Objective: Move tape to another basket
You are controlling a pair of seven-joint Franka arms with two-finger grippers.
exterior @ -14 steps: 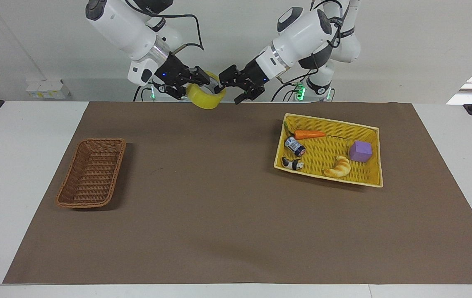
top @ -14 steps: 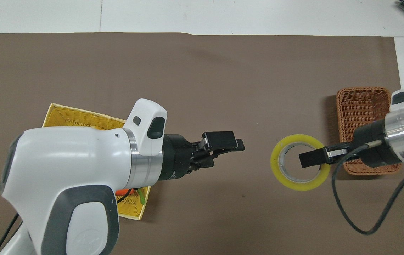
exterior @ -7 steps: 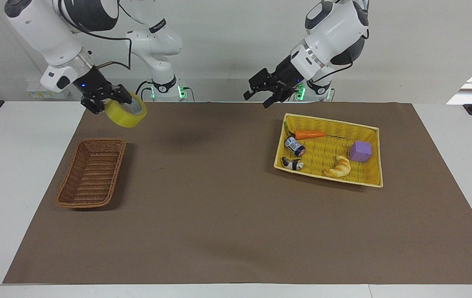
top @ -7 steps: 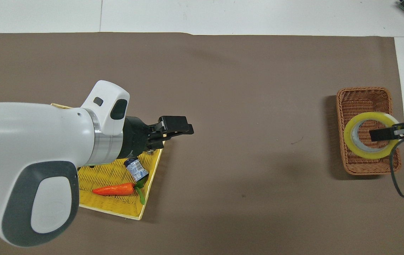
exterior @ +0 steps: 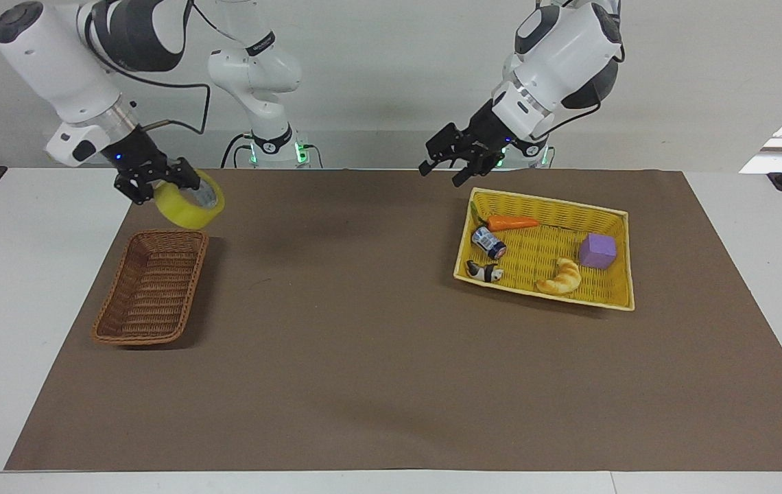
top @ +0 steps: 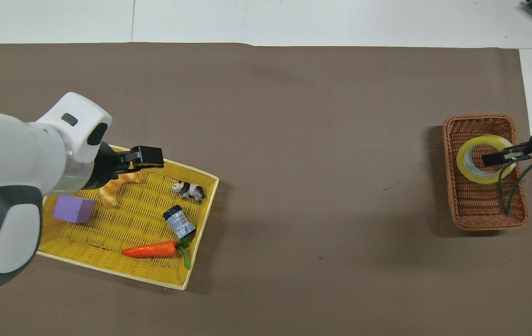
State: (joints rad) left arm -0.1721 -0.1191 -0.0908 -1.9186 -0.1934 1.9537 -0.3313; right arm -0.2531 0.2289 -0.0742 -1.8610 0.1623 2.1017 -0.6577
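Observation:
The tape (exterior: 185,209), a wide yellow roll, hangs tilted in the air with my right gripper (exterior: 178,184) shut on its wall. In the overhead view the tape (top: 464,161) and right gripper (top: 492,158) cover the half of the brown wicker basket (top: 485,205) farther from the robots. In the facing view the roll sits clearly above the empty basket (exterior: 151,288), not touching it. My left gripper (exterior: 447,165) is open and holds nothing. It is raised over the yellow basket (top: 126,219), where the left gripper (top: 147,157) covers part of the croissant.
The yellow basket (exterior: 545,200) at the left arm's end holds a carrot (exterior: 511,222), a small jar (exterior: 488,242), a panda figure (exterior: 485,272), a croissant (exterior: 561,278) and a purple block (exterior: 597,250). A brown mat covers the table.
My right arm carried the tape from the table's middle, where the two grippers met, to above the brown basket. My left gripper drew back over the yellow basket.

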